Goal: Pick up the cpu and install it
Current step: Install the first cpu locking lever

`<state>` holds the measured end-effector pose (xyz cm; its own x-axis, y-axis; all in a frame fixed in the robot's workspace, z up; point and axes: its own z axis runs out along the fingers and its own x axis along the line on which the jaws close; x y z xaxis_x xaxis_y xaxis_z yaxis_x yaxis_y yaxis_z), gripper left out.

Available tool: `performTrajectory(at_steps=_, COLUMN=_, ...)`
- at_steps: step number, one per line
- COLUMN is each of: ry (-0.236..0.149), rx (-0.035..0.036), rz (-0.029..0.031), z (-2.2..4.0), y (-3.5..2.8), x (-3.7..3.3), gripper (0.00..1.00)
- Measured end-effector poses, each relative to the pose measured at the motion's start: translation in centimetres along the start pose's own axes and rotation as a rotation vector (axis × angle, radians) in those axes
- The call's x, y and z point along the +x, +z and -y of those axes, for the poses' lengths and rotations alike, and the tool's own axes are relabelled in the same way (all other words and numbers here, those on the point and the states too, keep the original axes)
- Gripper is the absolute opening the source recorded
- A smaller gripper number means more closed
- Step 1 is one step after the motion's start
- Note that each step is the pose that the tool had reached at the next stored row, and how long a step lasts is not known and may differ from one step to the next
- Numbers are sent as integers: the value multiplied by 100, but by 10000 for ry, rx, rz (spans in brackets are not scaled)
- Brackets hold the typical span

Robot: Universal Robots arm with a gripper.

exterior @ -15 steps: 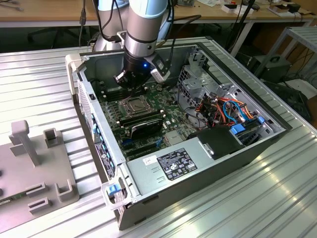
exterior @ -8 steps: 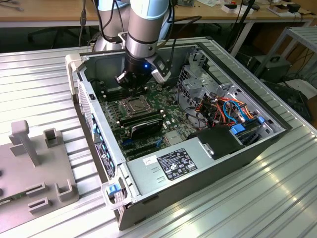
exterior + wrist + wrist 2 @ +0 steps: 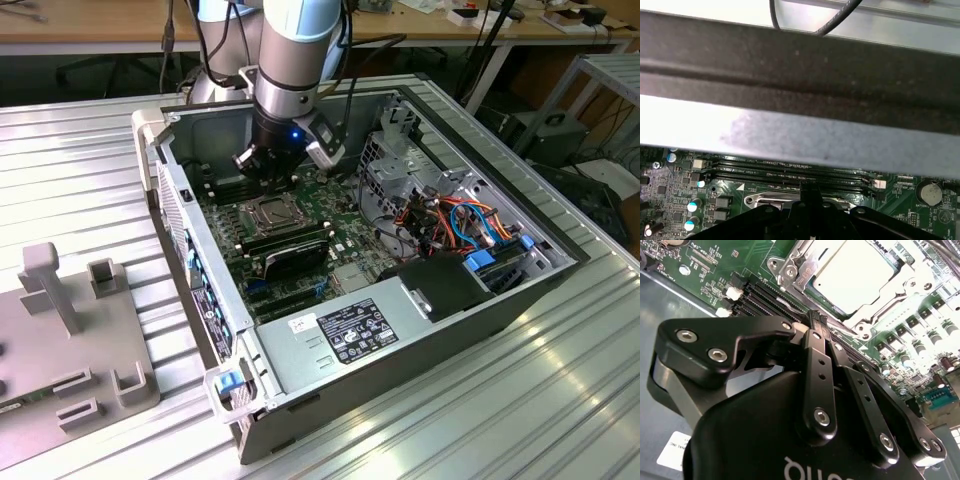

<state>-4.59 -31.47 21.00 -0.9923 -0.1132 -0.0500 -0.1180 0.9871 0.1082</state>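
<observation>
Second wrist view has the gripper (image 3: 815, 322) with its fingers pressed together, nothing between them, tips just beside the memory slots (image 3: 765, 297). At about one o'clock from the tips the cpu (image 3: 850, 270) lies in its socket (image 3: 805, 275), frame around it. Risk, as I judge it: the closed tips could scrape the slots or knock the socket frame if they drop off-line.
</observation>
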Motion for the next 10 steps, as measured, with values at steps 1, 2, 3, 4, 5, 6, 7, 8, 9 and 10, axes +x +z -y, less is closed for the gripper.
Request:
performTrajectory(at_steps=1, ry=0, rx=6, rz=-1, z=1, y=5, x=-2, gripper=11)
performTrajectory(at_steps=2, ry=0, rx=11, rz=-1, z=2, y=12, x=-3, gripper=11)
performTrajectory(at_steps=3, ry=0, rx=13, rz=-2, z=3, y=17, x=-4, gripper=11)
performTrajectory(at_steps=4, ry=0, rx=17, rz=-4, z=4, y=20, x=-5, gripper=11)
performTrajectory(at_steps=5, ry=0, rx=18, rz=-4, z=4, y=20, x=-6, gripper=11)
performTrajectory(at_steps=6, ry=0, rx=16, rz=-2, z=3, y=21, x=-7, gripper=11)
performTrajectory(at_steps=7, ry=0, rx=15, rz=-2, z=3, y=22, x=-6, gripper=11)
performTrajectory(at_steps=8, ry=0, rx=15, rz=-2, z=3, y=21, x=-7, gripper=11)
performTrajectory(at_steps=9, ry=0, rx=14, rz=0, z=4, y=25, x=-7, gripper=11)
performTrajectory(at_steps=10, ry=-1, rx=12, rz=0, z=5, y=31, x=-8, gripper=11)
